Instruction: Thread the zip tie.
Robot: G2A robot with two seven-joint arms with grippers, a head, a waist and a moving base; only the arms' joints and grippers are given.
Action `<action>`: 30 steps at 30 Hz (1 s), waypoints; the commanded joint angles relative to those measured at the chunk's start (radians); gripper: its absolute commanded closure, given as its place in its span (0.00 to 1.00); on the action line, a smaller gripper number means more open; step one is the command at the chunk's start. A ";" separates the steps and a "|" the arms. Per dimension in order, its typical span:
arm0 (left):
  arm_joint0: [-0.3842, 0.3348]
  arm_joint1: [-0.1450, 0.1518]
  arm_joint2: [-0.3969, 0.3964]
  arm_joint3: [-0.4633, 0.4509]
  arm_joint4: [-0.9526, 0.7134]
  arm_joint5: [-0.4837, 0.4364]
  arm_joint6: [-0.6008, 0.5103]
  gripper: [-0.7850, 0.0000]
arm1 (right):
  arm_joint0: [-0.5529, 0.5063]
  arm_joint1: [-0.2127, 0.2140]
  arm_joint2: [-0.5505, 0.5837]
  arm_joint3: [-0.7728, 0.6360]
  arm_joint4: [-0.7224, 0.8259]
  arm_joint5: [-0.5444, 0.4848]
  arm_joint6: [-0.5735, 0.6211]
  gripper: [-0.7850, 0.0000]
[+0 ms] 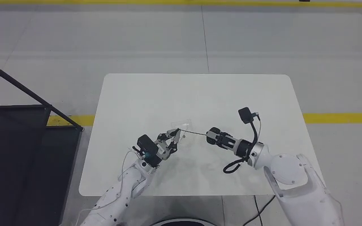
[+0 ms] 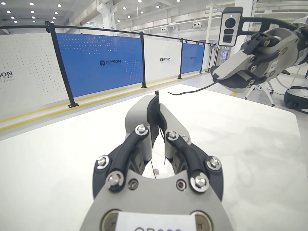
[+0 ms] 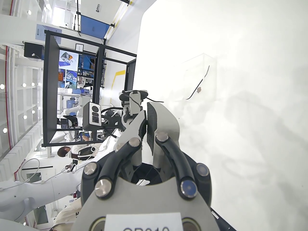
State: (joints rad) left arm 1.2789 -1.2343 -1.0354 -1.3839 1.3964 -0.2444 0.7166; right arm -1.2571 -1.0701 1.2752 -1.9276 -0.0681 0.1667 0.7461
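My left gripper [image 1: 176, 134] is shut on a short black zip tie piece whose head end [image 2: 157, 94] sticks up past its pads. Facing it over the table's middle, my right gripper [image 1: 210, 135] is shut on a thin black zip tie strap [image 1: 195, 133]. In the left wrist view the strap [image 2: 192, 91] runs out from the right gripper [image 2: 215, 78], and its free tip hangs just beside the head end, a small gap apart. I cannot tell whether both pieces belong to one tie. The strap's tip [image 3: 156, 101] pokes out past the right gripper [image 3: 147, 111].
The white table [image 1: 254, 101] carries a small clear plastic piece [image 3: 204, 61] below the grippers, with a dark strip [image 3: 197, 85] and a small brown speck on it. A black frame [image 1: 34, 99] stands off the table's left edge.
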 commanded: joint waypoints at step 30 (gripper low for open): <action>0.000 0.000 0.000 0.000 0.000 0.000 0.000 1.00 | 0.052 -0.007 -0.036 0.028 0.038 0.061 0.006 1.00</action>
State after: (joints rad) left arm 1.2789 -1.2343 -1.0354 -1.3839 1.3964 -0.2443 0.7166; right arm -1.2065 -1.0773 1.2398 -1.9001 -0.0310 0.2279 0.7517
